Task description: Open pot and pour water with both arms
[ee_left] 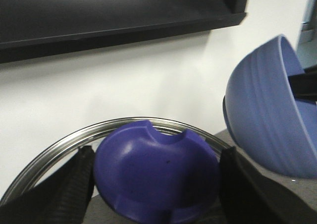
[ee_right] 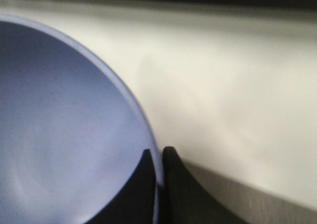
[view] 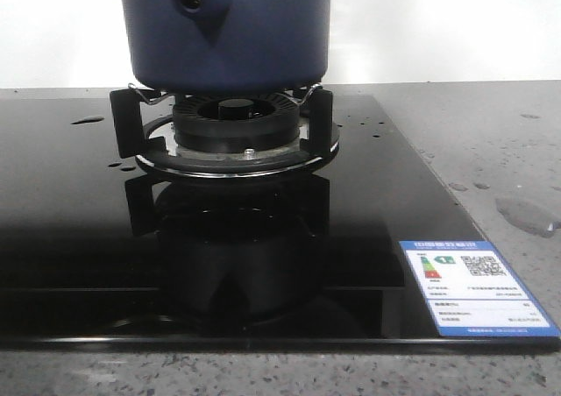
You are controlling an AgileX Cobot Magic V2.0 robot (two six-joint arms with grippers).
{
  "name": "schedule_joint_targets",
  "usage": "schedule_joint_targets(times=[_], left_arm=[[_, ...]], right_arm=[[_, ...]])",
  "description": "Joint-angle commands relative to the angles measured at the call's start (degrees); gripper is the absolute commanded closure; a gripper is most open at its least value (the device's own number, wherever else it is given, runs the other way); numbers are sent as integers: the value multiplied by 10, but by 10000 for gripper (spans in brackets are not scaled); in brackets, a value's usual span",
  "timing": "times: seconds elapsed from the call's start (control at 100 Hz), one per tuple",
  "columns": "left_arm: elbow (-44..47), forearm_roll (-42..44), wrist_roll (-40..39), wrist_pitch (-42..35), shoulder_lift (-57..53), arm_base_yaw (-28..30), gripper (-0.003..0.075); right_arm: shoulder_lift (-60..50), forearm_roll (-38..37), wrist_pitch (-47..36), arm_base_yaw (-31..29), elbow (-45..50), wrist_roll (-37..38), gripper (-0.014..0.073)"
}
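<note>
The dark navy pot (view: 263, 37) stands on the gas burner's pan support (view: 123, 120). The stub (view: 197, 6) on its side, with its round hole, faces the camera, and the pot's top is out of view. My left gripper (ee_left: 156, 184) is shut on the dark blue knob (ee_left: 153, 169) of a lid with a shiny metal rim (ee_left: 59, 144). My right gripper (ee_right: 158, 157) is shut on the rim of a periwinkle ribbed bowl (ee_right: 59, 135), one finger inside and one outside. The bowl (ee_left: 267, 115) is tilted beside the lid. Water shows as drops (view: 88, 120) and a puddle (view: 526, 212). Neither gripper shows in the front view.
A black glass hob (view: 263, 273) with an energy label (view: 478, 295) lies on a grey speckled counter (view: 491, 133). A white wall is behind. A dark hood or shelf (ee_left: 124, 11) hangs above in the left wrist view.
</note>
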Motion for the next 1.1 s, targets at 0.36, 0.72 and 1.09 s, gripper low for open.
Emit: schedule_joint_targets(times=[0.36, 0.72, 1.09], left_arm=[[-22, -76, -1, 7, -2, -75, 363], [-22, -99, -1, 5, 33, -122, 363], [-22, -102, 0, 5, 33, -122, 363]], right_arm=[[7, -263, 437, -239, -54, 279, 637], [35, -323, 400, -240, 23, 300, 637], [64, -327, 369, -240, 53, 300, 638]])
